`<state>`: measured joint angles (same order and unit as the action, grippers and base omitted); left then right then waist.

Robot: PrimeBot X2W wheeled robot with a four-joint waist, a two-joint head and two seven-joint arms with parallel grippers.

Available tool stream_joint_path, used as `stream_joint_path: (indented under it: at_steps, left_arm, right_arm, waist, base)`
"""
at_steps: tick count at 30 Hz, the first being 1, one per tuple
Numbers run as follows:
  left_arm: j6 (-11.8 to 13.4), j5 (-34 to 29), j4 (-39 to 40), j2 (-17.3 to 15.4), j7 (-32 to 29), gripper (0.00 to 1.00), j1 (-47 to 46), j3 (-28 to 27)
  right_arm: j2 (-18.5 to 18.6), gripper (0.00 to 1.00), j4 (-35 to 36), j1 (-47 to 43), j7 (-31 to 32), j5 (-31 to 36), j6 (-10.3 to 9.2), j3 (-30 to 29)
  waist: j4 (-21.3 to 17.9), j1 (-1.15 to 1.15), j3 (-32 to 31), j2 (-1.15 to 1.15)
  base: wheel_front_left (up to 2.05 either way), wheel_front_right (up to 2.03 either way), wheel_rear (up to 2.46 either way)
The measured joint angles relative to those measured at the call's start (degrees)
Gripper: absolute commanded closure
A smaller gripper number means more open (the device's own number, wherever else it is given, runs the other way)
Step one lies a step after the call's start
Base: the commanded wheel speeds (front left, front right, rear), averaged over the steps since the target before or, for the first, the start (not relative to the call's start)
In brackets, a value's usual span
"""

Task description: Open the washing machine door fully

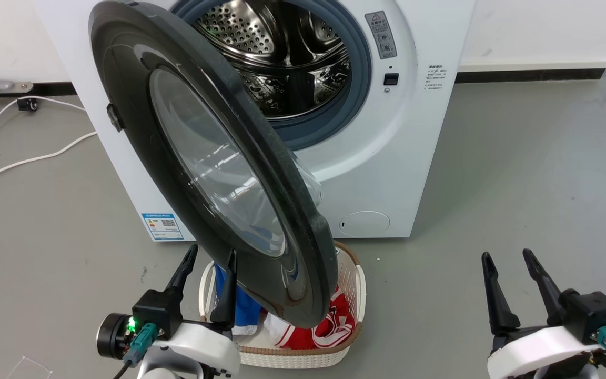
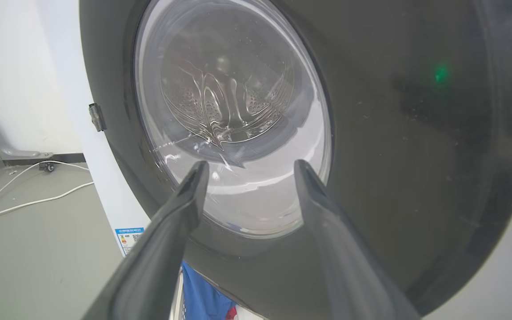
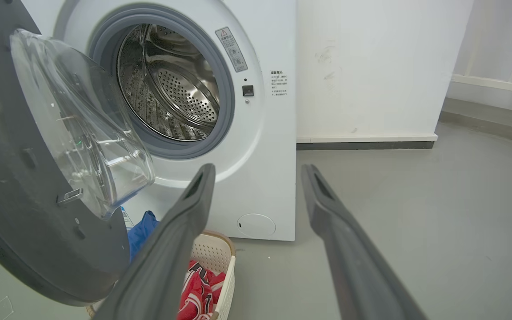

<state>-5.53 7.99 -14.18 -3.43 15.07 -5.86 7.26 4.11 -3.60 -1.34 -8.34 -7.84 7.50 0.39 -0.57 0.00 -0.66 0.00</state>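
Holding left gripper (image 1: 212, 250) spread, gripping nothing (tips just before the glass) | holding right gripper (image 1: 507, 253) spread, empty, well apart | finding washing machine door (image 1: 213, 173) hanging part-open off left edge of washing machine (image 1: 382, 173), over basket (image 1: 356, 295)

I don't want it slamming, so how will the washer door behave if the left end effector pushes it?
The door hangs from the washer's left side, so it should swing, not slide. Thick rim and bulging glass suggest it's stiff, heavy. Its glossy face may let the left end effector slip.
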Motion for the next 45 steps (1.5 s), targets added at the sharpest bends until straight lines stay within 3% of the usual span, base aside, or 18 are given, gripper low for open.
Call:
stream_joint_path:
  at_steps: [14, 15, 16, 17, 25, 37, 45]
  left_arm:
    - [0.2, 0.1, -0.1, 0.0, 0.0, 0.0, 0.6, -0.1]
    - [0.2, 0.1, -0.2, 0.0, 0.0, 0.05, 0.6, -0.1]
    - [0.3, 0.2, -0.2, 0.0, 0.0, 0.82, 0.6, -0.2]
    - [0.5, 0.2, -0.4, 0.0, 0.0, 1.0, 0.6, -0.3]
    - [1.5, 0.3, 3.0, 0.0, 0.0, 1.0, -0.6, -1.4]
    - [3.6, 0.3, 22.1, 0.3, 0.0, 1.0, -4.8, -3.0]
    - [3.7, 0.6, 32.8, 0.5, 0.0, 1.0, -7.8, 4.4]
  right_arm:
    - [-0.2, 0.0, -2.3, 1.2, -0.8, 0.3, 0.0, 0.0]
    - [-0.2, 0.0, -2.4, 1.2, -0.8, 0.4, 0.0, 0.0]
    - [-0.3, 0.0, -2.4, 1.2, -0.8, 0.4, 0.0, 0.0]
    - [-0.3, 0.0, -2.4, 1.2, -0.8, 0.4, 0.0, 0.1]
    - [-0.4, 0.0, -2.4, 1.3, -1.0, 0.4, 0.0, 0.1]
    - [-0.7, 0.0, -1.1, 2.2, -1.0, 0.3, 0.0, 0.4]
    - [-0.8, 0.0, -0.1, 2.7, -1.1, 0.6, 0.0, 0.2]
  waist:
    - [-0.2, 0.0, -0.1, 0.0]
    - [-0.3, 0.0, -0.1, 0.0]
    - [-0.3, 0.0, 0.0, 0.0]
    - [-0.4, 0.0, 0.0, 0.0]
    - [-0.7, 0.0, 0.2, 0.0]
    - [-1.2, 0.0, 1.2, 0.0]
    - [-1.7, 0.01, 3.0, 0.0]
  base:
    - [0.0, 0.0, 0.0]
    - [0.0, 0.0, 0.0]
    - [0.0, 0.0, 0.0]
    - [0.0, 0.0, 0.0]
    - [0.0, 0.0, 0.0]
    - [0.0, 0.0, 0.0]
    - [0.0, 0.0, 0.0]
